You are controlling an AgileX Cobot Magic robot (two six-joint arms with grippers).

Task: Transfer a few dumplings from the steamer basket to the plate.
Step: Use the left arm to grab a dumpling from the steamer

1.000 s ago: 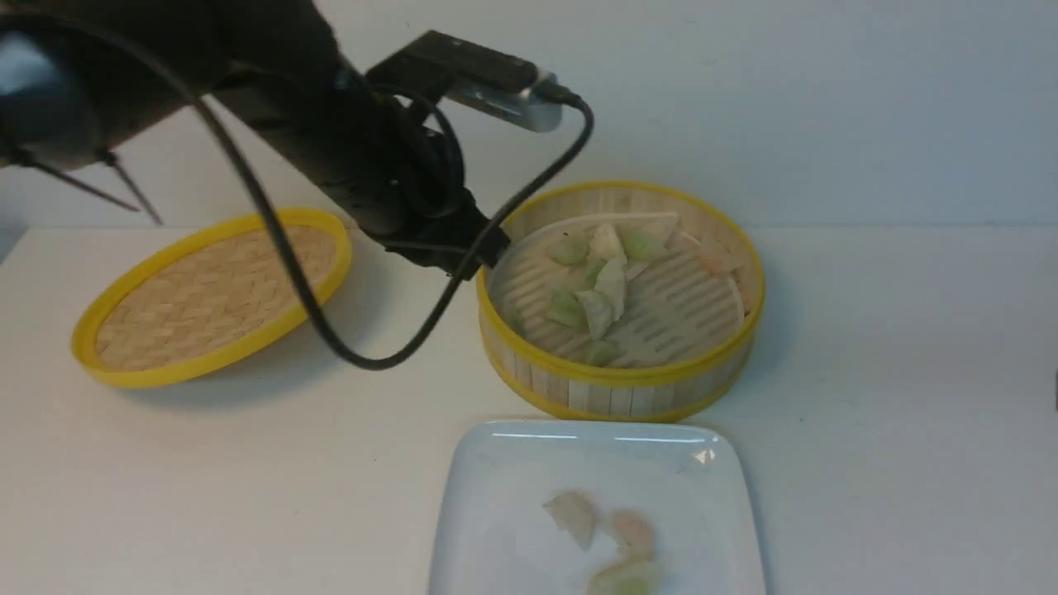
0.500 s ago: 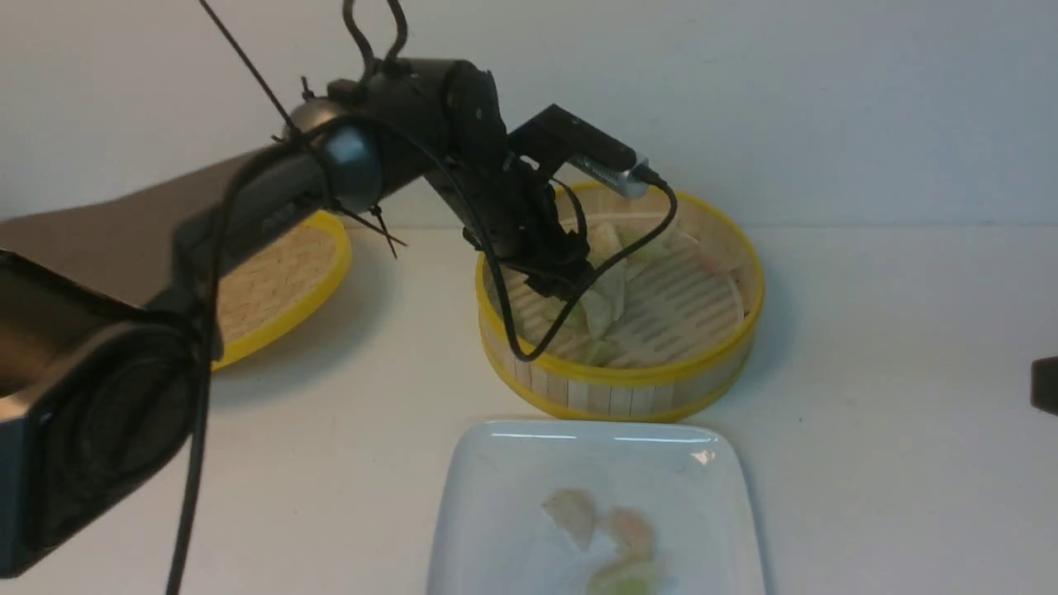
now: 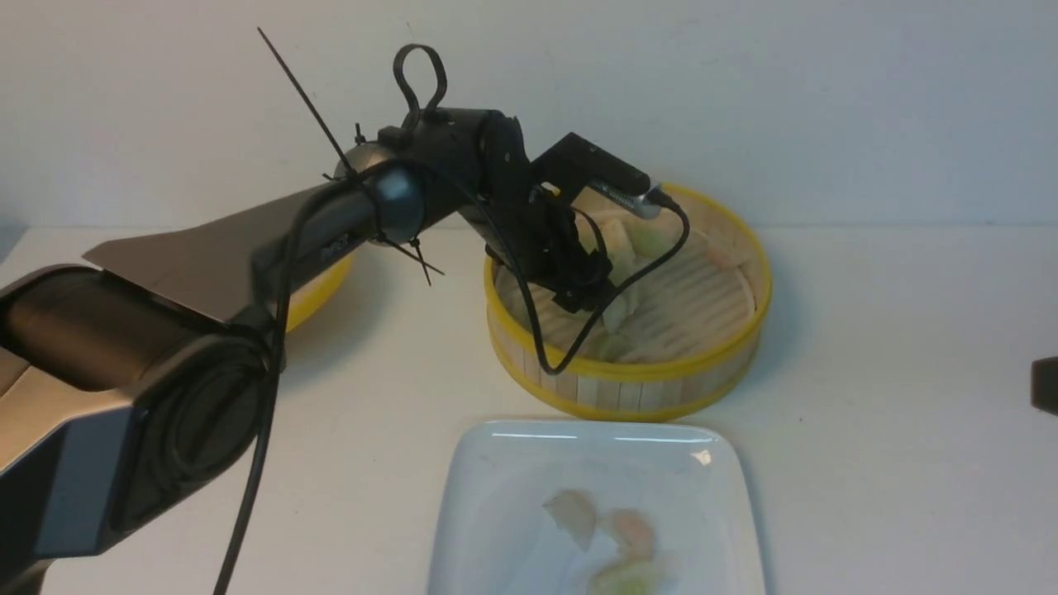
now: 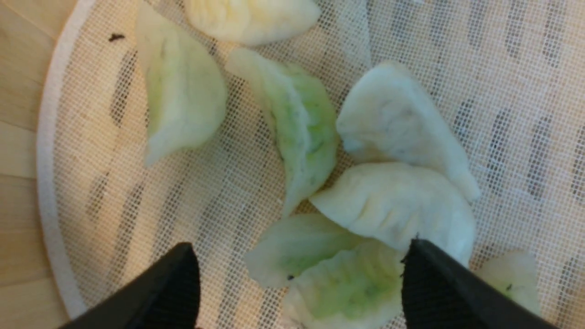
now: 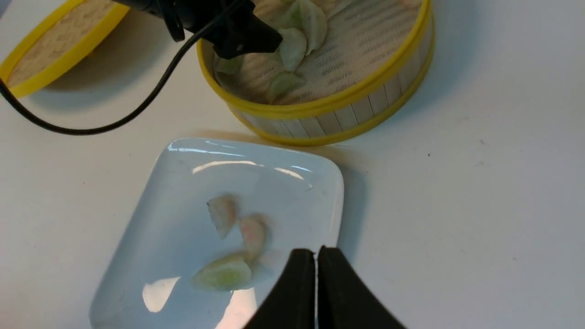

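The steamer basket (image 3: 645, 373) stands mid-table with several pale green and whitish dumplings on its mesh floor. My left gripper (image 3: 592, 302) is down inside it, open. In the left wrist view its fingertips (image 4: 183, 260) straddle a pale green dumpling (image 4: 352, 283), with more dumplings (image 4: 301, 132) just beyond. The white square plate (image 3: 496, 471) lies in front of the basket and holds three dumplings (image 3: 572, 516). My right gripper (image 5: 315, 253) is shut and empty, raised well off to the right of the plate.
The shallow woven yellow-rimmed lid (image 5: 50, 50) lies left of the basket (image 5: 320, 107), mostly hidden behind my left arm in the front view. The left arm's black cable (image 3: 570, 355) hangs over the basket's near rim. White tabletop lies to the right.
My left arm has swung right from beside the basket and dropped its gripper in among the dumplings. The basket has shifted slightly right. The plate's dumplings have not moved.
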